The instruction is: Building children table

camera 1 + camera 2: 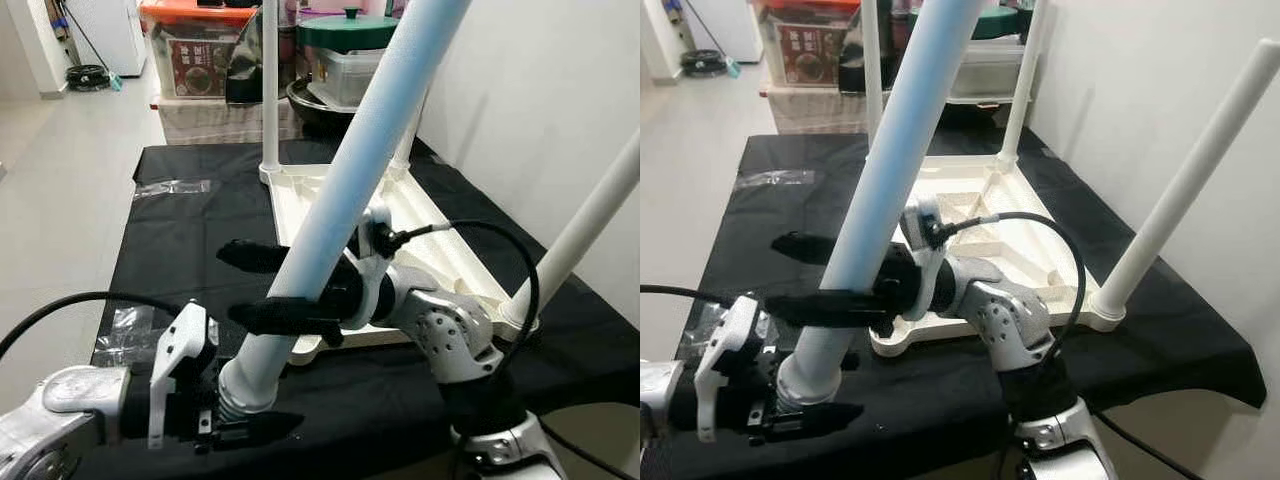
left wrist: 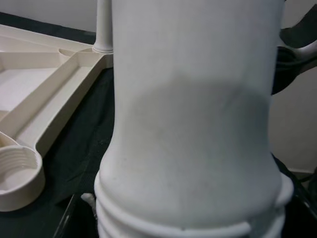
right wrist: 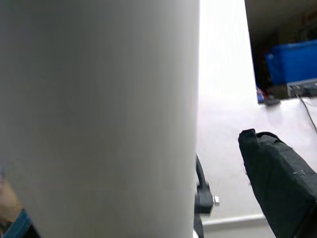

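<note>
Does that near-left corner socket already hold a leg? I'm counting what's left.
No: the left wrist view shows the threaded socket on the tabletop open.

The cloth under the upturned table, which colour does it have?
Black cloth; the cream table lies on it. Best seen in the left eye view.

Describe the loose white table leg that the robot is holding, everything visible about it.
The long white plastic tube table leg is smooth and round, with a ribbed, threaded end at the bottom. It tilts, top leaning away to the robot's right, over the black cloth. The left gripper holds it at the threads; the right gripper's black fingers straddle the shaft higher up. It is not yet screwed into the upturned cream tabletop.
</note>
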